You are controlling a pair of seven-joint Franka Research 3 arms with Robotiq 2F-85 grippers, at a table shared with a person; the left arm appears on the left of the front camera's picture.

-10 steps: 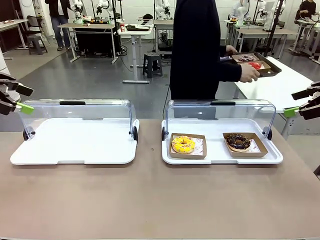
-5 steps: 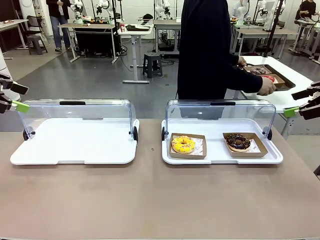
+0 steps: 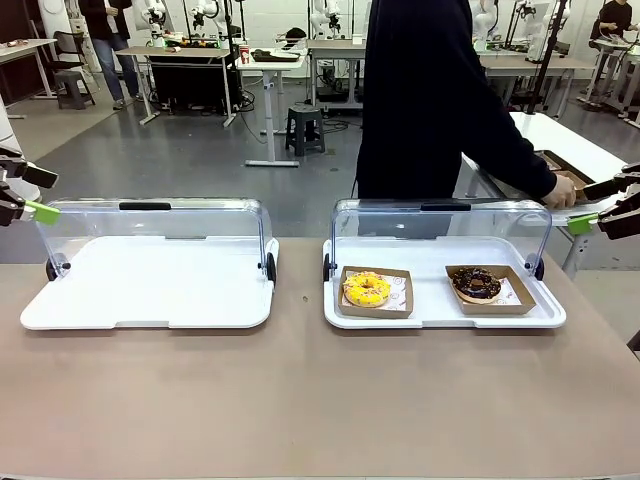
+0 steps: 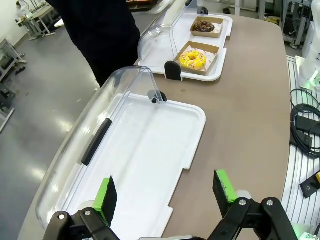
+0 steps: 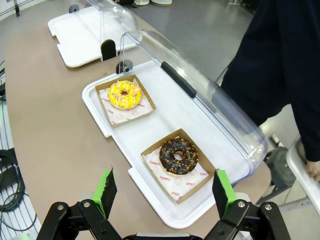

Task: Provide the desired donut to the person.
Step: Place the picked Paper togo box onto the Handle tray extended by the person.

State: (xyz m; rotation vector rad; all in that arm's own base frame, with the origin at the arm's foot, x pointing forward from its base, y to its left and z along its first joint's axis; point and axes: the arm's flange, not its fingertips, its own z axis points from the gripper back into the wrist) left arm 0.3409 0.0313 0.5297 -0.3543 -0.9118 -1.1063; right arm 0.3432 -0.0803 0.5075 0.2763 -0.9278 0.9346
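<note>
Matte tan table (image 3: pixel 300 400); glossy white trays (image 3: pixel 150 285), round donuts (image 3: pixel 367 289); both end effectors (image 4: pixel 165 192) (image 5: pixel 165 192) wide

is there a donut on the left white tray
No, the left white tray is bare; the yellow donut and the chocolate donut both sit on the right tray.

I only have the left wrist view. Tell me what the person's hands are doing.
Observer: The front view shows the person reaching one hand to a brown tray on a side table.
Operator: Report the right gripper.
Observer: The right gripper hangs open off the right end of the right tray.
Operator: Give the left gripper's place on the table.
Observer: The left gripper hovers open off the left end, beside the empty white tray.
</note>
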